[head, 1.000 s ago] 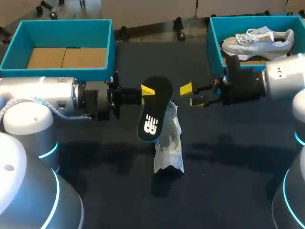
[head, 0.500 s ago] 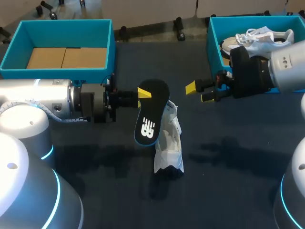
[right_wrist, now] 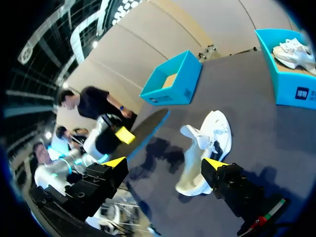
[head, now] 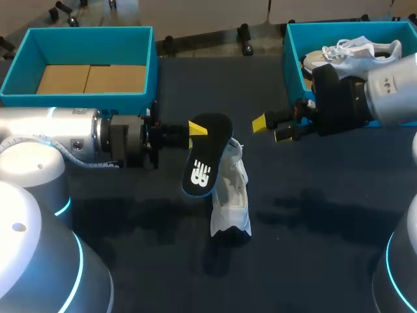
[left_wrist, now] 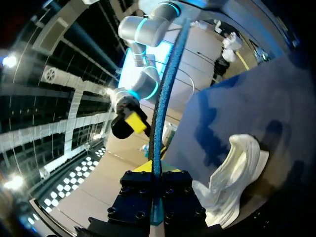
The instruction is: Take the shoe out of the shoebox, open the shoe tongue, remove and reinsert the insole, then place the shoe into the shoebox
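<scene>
Your left gripper (head: 199, 129), clamped on the insole (head: 204, 158), stays raised near the shoe (head: 231, 195); right gripper (head: 270, 128), fingers apart, backs off. Reinsertion likely next.

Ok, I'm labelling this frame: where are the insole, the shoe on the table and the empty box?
insole (head: 206, 147), head view, middle of black underside.
shoe (head: 231, 195), head view, white upper.
empty box (head: 85, 100), head view, front wall.
</scene>
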Controlling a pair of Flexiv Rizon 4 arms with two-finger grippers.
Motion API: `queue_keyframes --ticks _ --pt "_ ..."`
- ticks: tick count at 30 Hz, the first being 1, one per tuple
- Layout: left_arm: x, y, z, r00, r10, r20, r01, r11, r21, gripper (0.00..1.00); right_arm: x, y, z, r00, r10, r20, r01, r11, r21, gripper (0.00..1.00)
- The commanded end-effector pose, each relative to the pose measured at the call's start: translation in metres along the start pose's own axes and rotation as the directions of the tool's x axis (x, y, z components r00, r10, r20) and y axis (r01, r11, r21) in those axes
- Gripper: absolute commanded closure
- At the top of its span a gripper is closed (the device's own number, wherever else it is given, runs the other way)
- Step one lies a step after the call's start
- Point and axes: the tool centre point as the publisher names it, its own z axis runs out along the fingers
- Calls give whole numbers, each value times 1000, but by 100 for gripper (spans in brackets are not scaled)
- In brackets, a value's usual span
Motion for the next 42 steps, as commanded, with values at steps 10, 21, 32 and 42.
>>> queue_keyframes --ticks 10,21,32,42 --pt "-7 -9 -13 982 -175 -73 179 983 52 100 8 6 -13 903 -423 77 402 894 197 0" --pt "-5 -24 -16 932 -344 -115 353 933 73 100 12 6 -2 863 -505 13 469 811 348 0" --pt "-3 -29 -17 915 -384 -122 395 916 78 100 12 6 -2 863 -505 13 469 811 348 0" --pt "-3 -30 -16 911 -395 -116 406 910 89 100 10 1 -5 825 -563 46 515 783 350 0"
